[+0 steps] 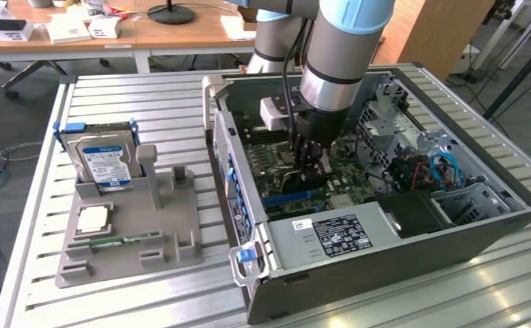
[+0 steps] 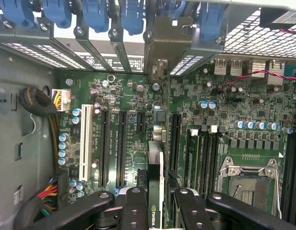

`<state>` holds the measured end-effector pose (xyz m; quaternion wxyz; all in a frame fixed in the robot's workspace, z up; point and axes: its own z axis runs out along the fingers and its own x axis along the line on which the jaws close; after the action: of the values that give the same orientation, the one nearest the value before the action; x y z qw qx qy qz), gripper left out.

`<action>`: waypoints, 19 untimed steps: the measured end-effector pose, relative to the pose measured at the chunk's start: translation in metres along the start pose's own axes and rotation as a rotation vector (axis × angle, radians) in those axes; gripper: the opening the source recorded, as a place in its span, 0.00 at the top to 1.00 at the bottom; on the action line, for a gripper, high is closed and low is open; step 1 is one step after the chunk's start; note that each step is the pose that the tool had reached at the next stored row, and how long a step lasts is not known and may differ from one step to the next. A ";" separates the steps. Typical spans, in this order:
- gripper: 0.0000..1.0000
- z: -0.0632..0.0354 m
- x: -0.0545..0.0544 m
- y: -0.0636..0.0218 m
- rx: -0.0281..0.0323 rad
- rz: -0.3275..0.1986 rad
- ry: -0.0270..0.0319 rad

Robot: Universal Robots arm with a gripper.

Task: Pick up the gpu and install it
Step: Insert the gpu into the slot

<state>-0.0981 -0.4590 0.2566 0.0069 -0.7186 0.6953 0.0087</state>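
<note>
- While the claw [image 1: 308, 167] clenches the gpu [image 2: 156, 160] edge-on, it hangs inside the open computer case [image 1: 402, 270].
- The gpu stands over the motherboard [image 2: 133, 110] slots.

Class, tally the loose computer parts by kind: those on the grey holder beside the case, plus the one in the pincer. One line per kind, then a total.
hard drive: 1
square silver chip: 1
memory stick: 1
gpu, gripped in the pincer: 1
Total: 4
</note>
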 end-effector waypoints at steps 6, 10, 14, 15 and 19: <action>0.74 0.0002 0.000 0.0000 0.0001 0.000 -0.0001; 0.74 0.0010 0.000 0.0000 0.0001 0.000 -0.0001; 0.74 0.0011 0.000 0.0000 0.0000 0.000 0.0000; 0.74 0.0012 0.000 0.0000 0.0000 0.000 0.0000; 0.74 0.0018 0.000 0.0000 0.0001 0.000 -0.0001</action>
<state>-0.0981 -0.4589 0.2548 0.0069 -0.7186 0.6953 0.0087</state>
